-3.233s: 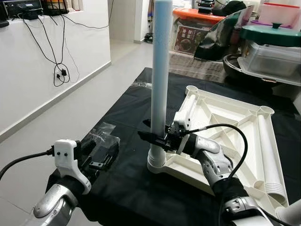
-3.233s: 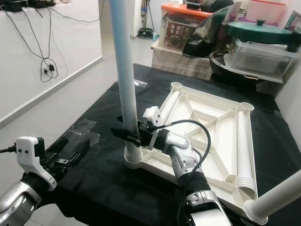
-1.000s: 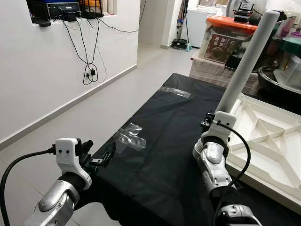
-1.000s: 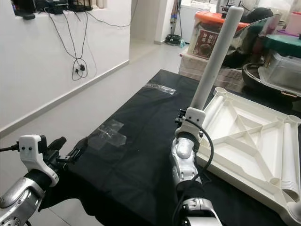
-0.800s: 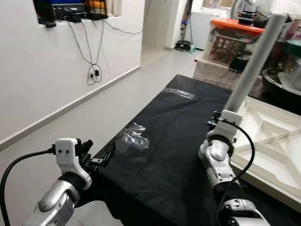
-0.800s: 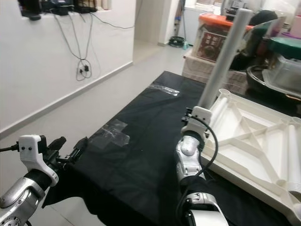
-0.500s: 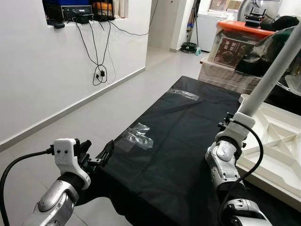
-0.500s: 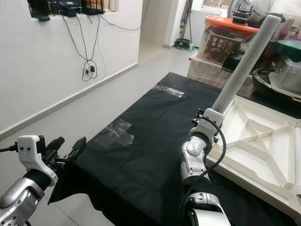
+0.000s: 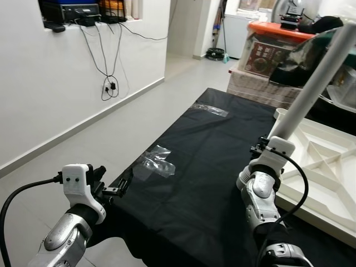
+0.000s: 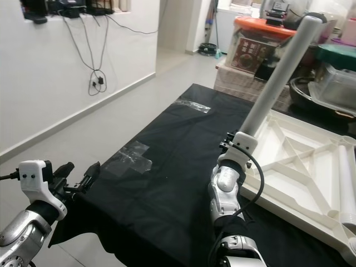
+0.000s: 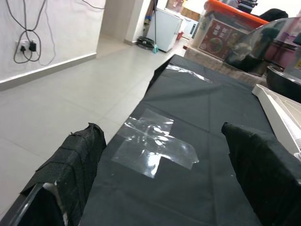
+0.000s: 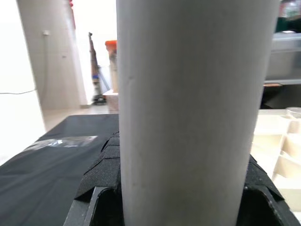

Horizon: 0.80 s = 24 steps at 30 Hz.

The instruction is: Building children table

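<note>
The right hand [image 12: 181, 188] is clamped round a white table leg [image 10: 278, 72] tilting up to the right; the left hand [image 11: 164, 179] gapes empty near the tabletop's [image 9: 211, 167] left edge

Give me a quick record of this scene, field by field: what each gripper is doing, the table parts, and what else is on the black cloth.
right gripper: shut on the white table leg, holding it tilted up over the cloth
left gripper: open, holding nothing, at the near corner of the black cloth
table top: white, lying upside down on the cloth, ribs showing
plastic wrap: clear, crumpled flat on the cloth ahead of the left gripper
second plastic piece: near the cloth's far edge
</note>
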Motion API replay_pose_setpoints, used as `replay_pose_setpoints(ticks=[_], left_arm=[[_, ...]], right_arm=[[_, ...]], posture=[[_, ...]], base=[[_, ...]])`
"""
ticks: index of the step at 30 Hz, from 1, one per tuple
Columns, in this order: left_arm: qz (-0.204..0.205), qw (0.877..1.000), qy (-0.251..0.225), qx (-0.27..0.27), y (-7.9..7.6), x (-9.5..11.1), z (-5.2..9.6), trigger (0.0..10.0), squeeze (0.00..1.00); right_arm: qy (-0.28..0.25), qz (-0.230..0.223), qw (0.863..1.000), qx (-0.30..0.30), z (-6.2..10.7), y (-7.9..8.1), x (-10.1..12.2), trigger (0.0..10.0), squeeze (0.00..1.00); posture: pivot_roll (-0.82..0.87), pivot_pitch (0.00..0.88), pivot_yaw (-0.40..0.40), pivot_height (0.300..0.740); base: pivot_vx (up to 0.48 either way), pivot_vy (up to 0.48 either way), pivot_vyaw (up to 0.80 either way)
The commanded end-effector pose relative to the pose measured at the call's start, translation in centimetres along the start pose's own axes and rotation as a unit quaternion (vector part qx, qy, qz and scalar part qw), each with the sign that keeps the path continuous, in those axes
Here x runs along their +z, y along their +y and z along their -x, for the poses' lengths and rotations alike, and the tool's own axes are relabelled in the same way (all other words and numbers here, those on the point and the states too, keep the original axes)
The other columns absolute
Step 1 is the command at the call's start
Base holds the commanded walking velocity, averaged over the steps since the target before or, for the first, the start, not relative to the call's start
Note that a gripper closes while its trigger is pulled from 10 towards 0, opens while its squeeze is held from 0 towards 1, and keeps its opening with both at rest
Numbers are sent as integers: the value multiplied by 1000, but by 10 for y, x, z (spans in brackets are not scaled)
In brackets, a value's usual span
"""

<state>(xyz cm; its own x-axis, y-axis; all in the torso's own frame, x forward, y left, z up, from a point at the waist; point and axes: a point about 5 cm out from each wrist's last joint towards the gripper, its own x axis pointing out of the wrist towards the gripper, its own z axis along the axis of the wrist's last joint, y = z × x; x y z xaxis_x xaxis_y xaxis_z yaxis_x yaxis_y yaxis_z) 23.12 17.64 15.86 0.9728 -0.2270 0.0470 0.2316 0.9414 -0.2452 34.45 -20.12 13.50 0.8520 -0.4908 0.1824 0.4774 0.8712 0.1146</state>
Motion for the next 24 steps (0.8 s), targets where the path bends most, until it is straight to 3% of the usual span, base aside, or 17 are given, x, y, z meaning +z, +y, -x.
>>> replay_pose_setpoints(ticks=[1,10,15,24], left_arm=[[3,1000,6,2,1,-4,0,10000,0],[2,1000,5,3,2,-4,0,10000,0],[0,1000,4,3,2,-3,-1,10000,0],[-1,1000,5,2,3,-4,-2,10000,0]], right_arm=[[60,19,998,9,12,-8,-27,0,0],[50,28,996,68,11,3,-24,0,0],[38,34,990,129,18,16,-24,0,0],[53,34,985,160,18,18,-27,0,0]], posture=[[79,0,-80,740],[82,0,-80,740],[85,0,-81,740],[81,0,-81,740]], base=[[0,0,0],[0,0,0],[0,0,0],[0,0,0]])
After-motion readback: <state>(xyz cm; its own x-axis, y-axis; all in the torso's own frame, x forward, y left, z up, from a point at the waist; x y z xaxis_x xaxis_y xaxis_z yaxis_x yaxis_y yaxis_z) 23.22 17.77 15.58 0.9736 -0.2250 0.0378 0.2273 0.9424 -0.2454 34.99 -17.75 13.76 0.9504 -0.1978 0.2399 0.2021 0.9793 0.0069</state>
